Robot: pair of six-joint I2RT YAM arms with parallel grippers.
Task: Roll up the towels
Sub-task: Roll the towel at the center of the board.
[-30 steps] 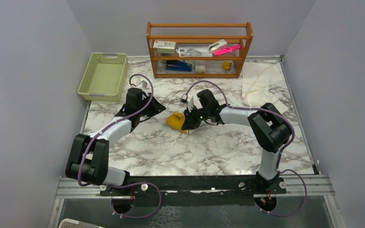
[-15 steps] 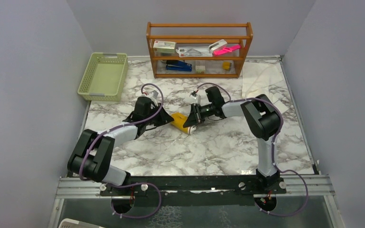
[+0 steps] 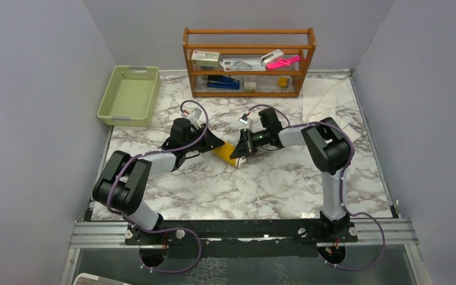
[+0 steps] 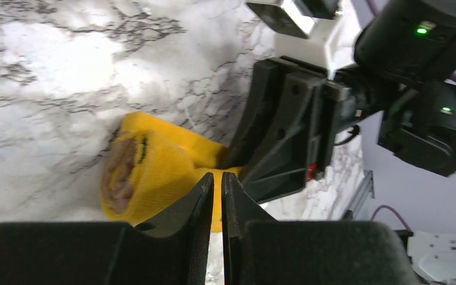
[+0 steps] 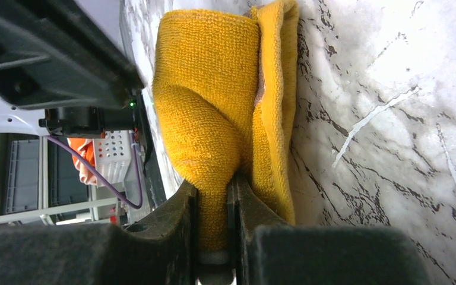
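The mustard-yellow towel (image 3: 226, 155) lies rolled into a short bundle on the marble table (image 3: 261, 184), between the two grippers. In the left wrist view its brown-lined rolled end (image 4: 122, 178) faces left. My right gripper (image 5: 214, 184) is shut on a fold of this yellow towel (image 5: 205, 89), with cloth pinched between the fingers. My left gripper (image 4: 218, 176) is shut, its tips right at the roll's near side with only a thin slit between them; nothing shows clamped in it. From above, the left gripper (image 3: 213, 142) and right gripper (image 3: 240, 149) flank the roll. The cream-white towel (image 3: 323, 102) lies spread at the back right.
A green plastic basket (image 3: 129, 95) sits at the back left. A wooden shelf (image 3: 249, 62) with small office items stands along the back wall. Grey walls close in the left and right sides. The right arm's black wrist (image 4: 285, 124) fills the space just beyond the roll.
My left gripper has shifted slightly right, close beside the yellow roll. The right gripper, still pinching the towel, has turned and shifted slightly right.
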